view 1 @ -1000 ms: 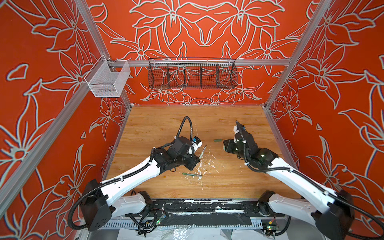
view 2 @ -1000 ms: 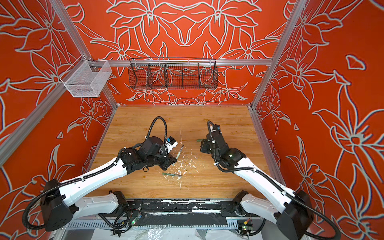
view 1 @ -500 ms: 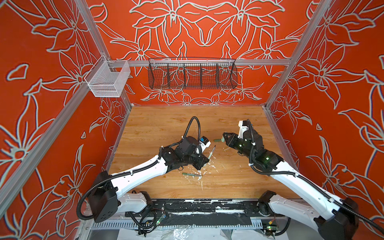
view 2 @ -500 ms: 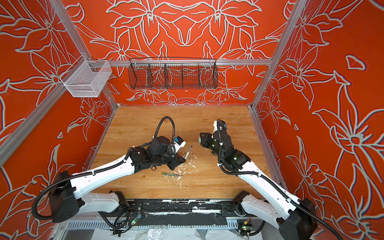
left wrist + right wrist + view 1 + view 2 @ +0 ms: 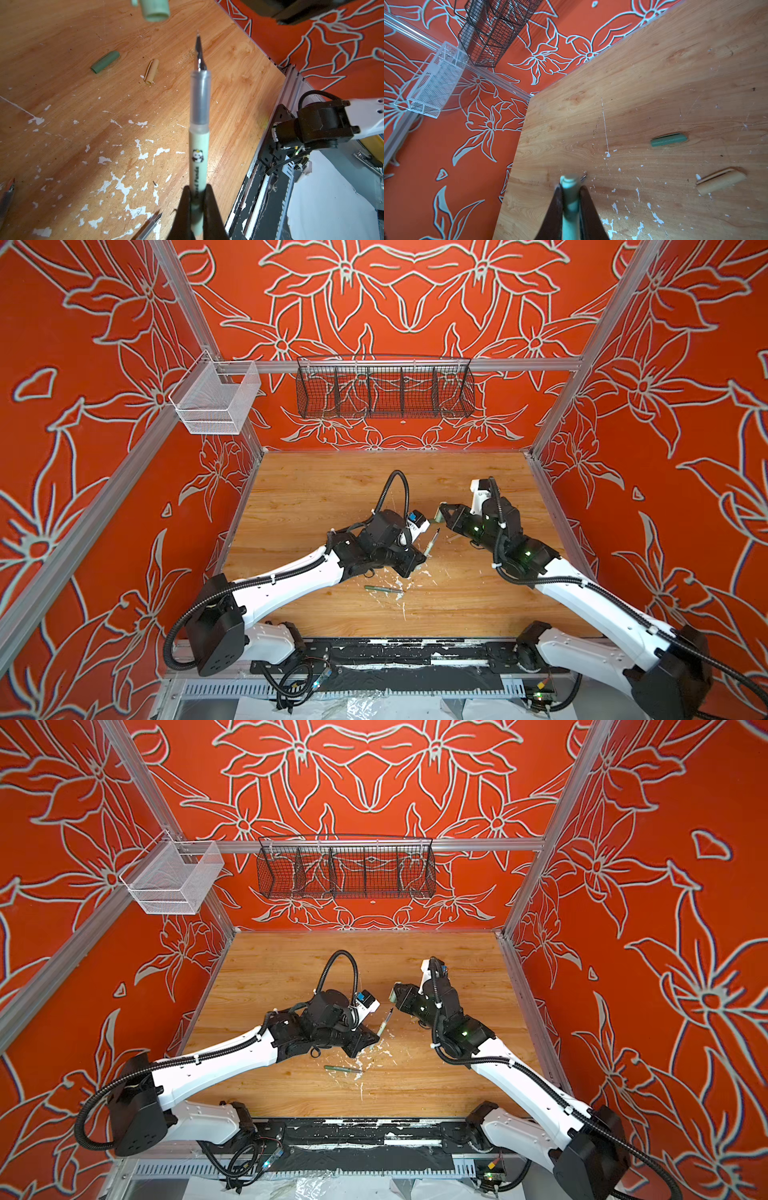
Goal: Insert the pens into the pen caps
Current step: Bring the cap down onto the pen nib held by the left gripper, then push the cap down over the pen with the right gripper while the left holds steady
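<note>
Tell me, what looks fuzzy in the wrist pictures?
Left wrist view: the left tool and the near end of the pale green pen are blurred, its nib and the dark green cap sharp; right wrist view: the right tool and the light green cap it grips are soft, the tan cap crisp.

a robot lab test cell: aluminium frame [image 5: 519,364], orange flower-print walls [image 5: 415,302], wooden tabletop [image 5: 311,489].
</note>
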Robot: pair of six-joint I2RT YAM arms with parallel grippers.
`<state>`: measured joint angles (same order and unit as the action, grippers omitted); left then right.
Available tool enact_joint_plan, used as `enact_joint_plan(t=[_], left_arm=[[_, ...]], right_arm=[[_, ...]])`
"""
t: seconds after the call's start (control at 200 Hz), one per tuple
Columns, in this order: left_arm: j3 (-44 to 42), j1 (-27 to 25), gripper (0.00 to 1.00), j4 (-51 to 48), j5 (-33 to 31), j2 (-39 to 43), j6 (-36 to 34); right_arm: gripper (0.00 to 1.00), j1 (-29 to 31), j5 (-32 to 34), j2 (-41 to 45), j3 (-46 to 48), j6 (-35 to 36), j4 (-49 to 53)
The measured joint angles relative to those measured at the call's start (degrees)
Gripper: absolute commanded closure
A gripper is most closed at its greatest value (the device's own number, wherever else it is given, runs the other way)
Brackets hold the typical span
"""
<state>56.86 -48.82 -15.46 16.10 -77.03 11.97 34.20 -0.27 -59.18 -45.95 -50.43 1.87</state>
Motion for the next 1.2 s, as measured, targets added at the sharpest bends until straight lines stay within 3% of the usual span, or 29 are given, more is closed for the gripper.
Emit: enact_joint_plan(t=[1.196], left_arm=[[1.4, 0.0, 1.00, 0.4, -0.8, 0.0, -0.7]], right_arm=[[0.86, -0.4, -1.9, 4.5, -0.6, -0.4, 4.0]])
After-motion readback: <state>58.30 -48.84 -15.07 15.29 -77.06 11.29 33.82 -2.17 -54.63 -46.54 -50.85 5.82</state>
